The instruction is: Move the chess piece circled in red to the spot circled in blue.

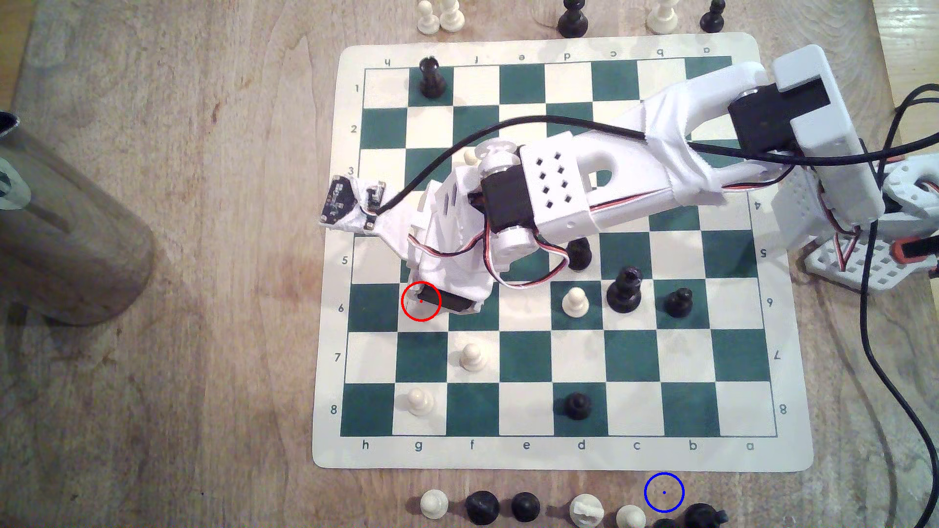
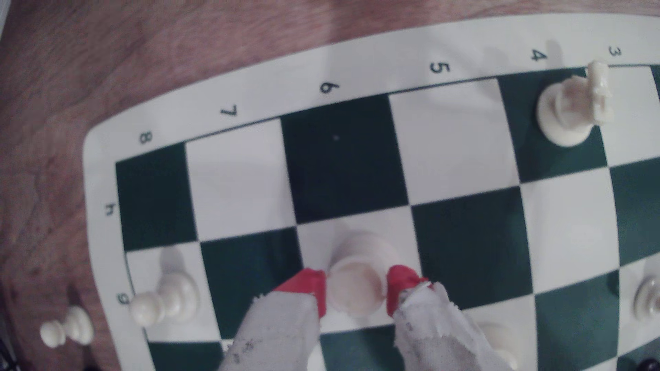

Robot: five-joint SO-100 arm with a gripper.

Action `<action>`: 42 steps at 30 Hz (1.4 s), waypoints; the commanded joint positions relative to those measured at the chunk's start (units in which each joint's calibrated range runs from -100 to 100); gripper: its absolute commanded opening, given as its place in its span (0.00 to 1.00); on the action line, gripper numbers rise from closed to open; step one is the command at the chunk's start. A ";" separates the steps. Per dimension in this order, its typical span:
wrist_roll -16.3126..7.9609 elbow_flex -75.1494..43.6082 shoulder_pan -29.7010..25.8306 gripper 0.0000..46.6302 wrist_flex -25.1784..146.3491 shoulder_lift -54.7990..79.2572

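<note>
Gripper (image 2: 357, 289) down over white square g6, red-tipped fingers (image 2: 307, 285) either side of chess piece (image 2: 357, 285), jaws apart, flanking rimmed top; contact unclear, blurred. Chess piece upright on g6, near board's left edge in exterior view. In exterior view arm covers that square, red ring (image 1: 421, 301) drawn over gripper body. The spot (image 1: 664, 492): bare table wood just below board's bottom border, under c file, beside row of captured pieces. Cream pawn (image 2: 164, 296) on g8.

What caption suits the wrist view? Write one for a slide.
Red-tipped jaws flank the cream chess piece on a white square of the board.
</note>
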 commanded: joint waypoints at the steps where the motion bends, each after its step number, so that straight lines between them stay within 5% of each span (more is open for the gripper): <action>1: -0.44 -7.68 1.14 0.01 2.95 -12.49; 8: 0.29 -3.87 -0.43 0.01 6.72 -25.98; 23: 2.78 26.14 -18.26 0.01 11.88 -55.70; 36: 3.03 44.36 -33.04 0.01 3.77 -59.85; 42: 2.78 47.08 -34.68 0.01 -2.45 -55.70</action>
